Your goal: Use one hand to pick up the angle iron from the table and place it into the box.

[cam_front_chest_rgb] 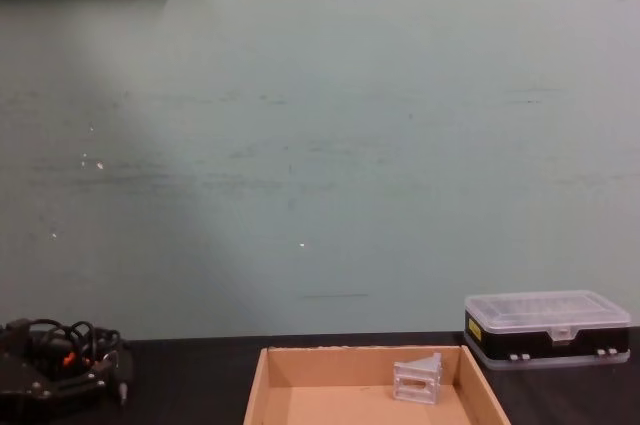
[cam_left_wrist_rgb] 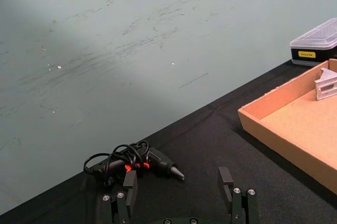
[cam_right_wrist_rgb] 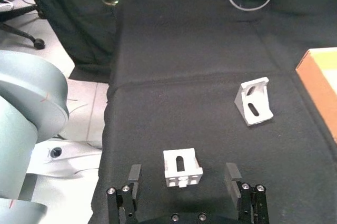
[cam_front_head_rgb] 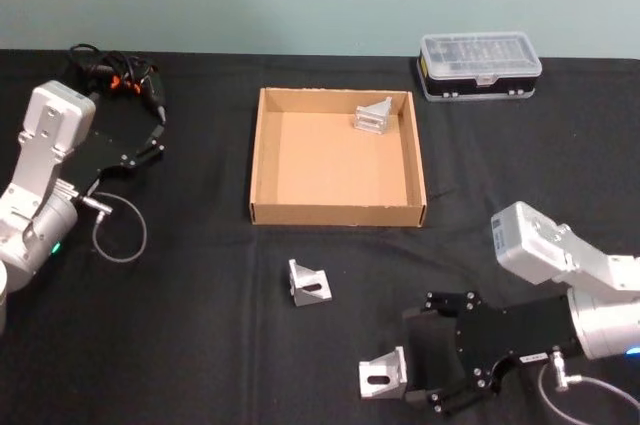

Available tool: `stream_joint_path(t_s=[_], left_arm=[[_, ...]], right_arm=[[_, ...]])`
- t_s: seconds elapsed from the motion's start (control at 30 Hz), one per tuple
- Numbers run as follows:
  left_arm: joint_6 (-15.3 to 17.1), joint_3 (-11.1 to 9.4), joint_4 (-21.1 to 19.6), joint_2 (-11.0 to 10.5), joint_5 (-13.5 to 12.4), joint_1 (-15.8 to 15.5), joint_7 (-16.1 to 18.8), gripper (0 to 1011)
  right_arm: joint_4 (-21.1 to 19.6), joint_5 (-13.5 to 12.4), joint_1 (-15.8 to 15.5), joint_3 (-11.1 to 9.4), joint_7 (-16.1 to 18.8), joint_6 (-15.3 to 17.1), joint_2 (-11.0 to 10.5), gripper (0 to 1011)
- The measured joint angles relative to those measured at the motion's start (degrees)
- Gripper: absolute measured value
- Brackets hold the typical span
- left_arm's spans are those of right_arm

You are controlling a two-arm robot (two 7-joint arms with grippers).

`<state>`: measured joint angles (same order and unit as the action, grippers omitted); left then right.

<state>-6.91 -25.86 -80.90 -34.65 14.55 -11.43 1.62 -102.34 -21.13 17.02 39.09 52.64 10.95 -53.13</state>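
Table (cam_front_head_rgb: 200, 345): black, box (cam_front_head_rgb: 268, 155) mid-frame.
Right gripper (cam_right_wrist_rgb: 183, 176): lower right, fingers apart above the table, still short of iron (cam_front_head_rgb: 383, 377).
Left gripper (cam_left_wrist_rgb: 177, 183): upper left, fingers apart, idle.

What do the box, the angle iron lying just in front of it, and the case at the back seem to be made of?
The box looks like matte tan cardboard, its wall edges raw-cut. The angle iron before it looks like metal, probably aluminium: pale grey, dull satin sheen, slotted faces. The case seems plastic: black base, see-through lid.
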Motion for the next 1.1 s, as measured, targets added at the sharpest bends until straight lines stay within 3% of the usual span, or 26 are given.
stream_joint_path(t_s=[0.4, 1.1], left_arm=[[0.0, 0.0, 0.0, 0.0, 0.0, 0.0, 0.0, 1000], [0.0, 0.0, 0.0, 0.0, 0.0, 0.0, 0.0, 1000]], right_arm=[[1.5, 1.5, 0.5, 3.2, -0.1, 0.1, 1.3, 1003], [3.8, 2.6, 1.9, 4.6, -0.7, -0.6, 3.1, 1003]])
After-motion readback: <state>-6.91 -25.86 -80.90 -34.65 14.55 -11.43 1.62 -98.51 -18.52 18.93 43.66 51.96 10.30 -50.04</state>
